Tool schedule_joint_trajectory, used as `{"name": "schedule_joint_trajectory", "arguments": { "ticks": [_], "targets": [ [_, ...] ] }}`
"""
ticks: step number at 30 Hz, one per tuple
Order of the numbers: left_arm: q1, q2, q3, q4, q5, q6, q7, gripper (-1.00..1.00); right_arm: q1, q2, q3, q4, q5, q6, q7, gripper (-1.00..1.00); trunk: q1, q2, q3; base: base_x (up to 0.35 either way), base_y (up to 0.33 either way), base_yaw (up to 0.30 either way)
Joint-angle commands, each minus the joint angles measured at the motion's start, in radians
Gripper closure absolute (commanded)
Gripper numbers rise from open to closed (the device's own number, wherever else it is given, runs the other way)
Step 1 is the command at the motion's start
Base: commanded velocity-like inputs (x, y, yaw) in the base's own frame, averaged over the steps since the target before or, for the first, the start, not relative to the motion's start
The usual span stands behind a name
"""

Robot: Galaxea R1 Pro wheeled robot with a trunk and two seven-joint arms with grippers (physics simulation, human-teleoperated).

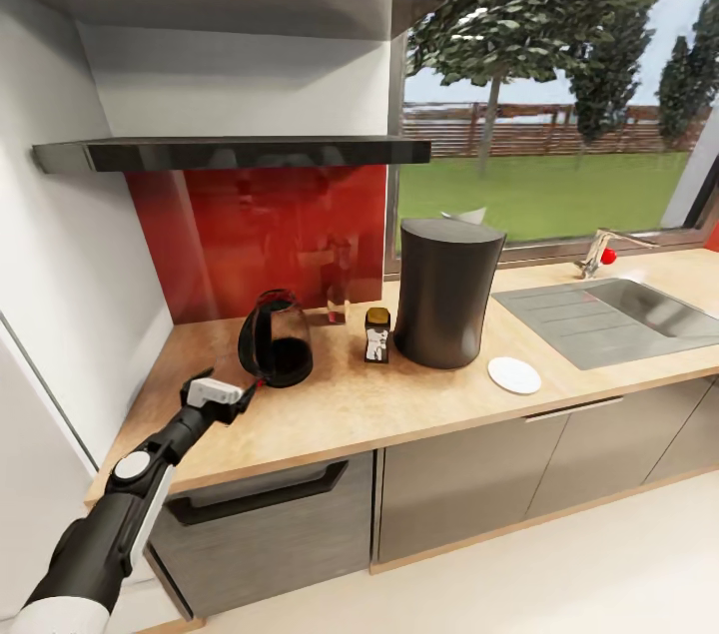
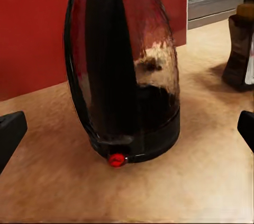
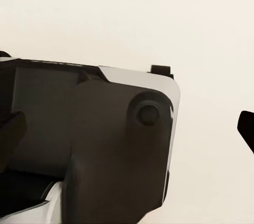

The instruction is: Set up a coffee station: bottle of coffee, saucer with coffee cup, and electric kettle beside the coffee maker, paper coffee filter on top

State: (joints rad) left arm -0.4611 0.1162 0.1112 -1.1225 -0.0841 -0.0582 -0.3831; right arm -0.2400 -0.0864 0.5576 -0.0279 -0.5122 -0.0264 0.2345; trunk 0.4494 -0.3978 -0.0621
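The dark glass electric kettle [image 1: 275, 339] stands on the wooden countertop [image 1: 350, 414], left of the small coffee bottle [image 1: 376, 334] and the tall dark coffee maker [image 1: 446, 293]. A white saucer [image 1: 514, 374] lies to the right of the coffee maker, in front of it. My left gripper [image 1: 243, 396] is open just short of the kettle's base. In the left wrist view the kettle [image 2: 124, 70] turns its handle and red switch toward me, between widely spread fingertips [image 2: 11, 131]. The bottle [image 2: 241, 49] shows at the edge. My right gripper [image 3: 127, 128] is open over pale floor.
A steel sink [image 1: 609, 315] with a faucet [image 1: 597, 253] is set into the counter at the right. A dark shelf [image 1: 235, 153] hangs above the red backsplash. A white object [image 1: 466, 214] peeks from behind the coffee maker. Cabinet fronts and a drawer handle [image 1: 260, 492] lie below.
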Motion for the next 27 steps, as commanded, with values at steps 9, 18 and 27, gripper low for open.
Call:
{"name": "schedule_joint_trajectory", "arguments": {
  "ticks": [9, 18, 27],
  "targets": [
    [0.001, 0.001, 0.07, 0.04, -0.009, -0.003, -0.096, -1.0, -0.001, 0.002, 0.01, 0.001, -0.006, -0.003, 0.007, -1.0, 0.001, -0.002, -0.002, 0.0, 0.0, 0.0],
    [0.013, -0.003, 0.08, 0.039, -0.01, -0.007, -0.092, -1.0, -0.001, 0.002, 0.009, 0.0, -0.007, -0.003, 0.004, -1.0, 0.001, -0.002, -0.002, 0.0, 0.0, 0.0],
    [0.014, 0.0, 0.081, 0.038, 0.002, -0.006, -0.09, -1.0, -0.001, -0.001, 0.008, 0.0, -0.008, -0.003, 0.004, -1.0, 0.001, -0.002, -0.002, 0.047, 0.0, 0.0]
  ]
}}
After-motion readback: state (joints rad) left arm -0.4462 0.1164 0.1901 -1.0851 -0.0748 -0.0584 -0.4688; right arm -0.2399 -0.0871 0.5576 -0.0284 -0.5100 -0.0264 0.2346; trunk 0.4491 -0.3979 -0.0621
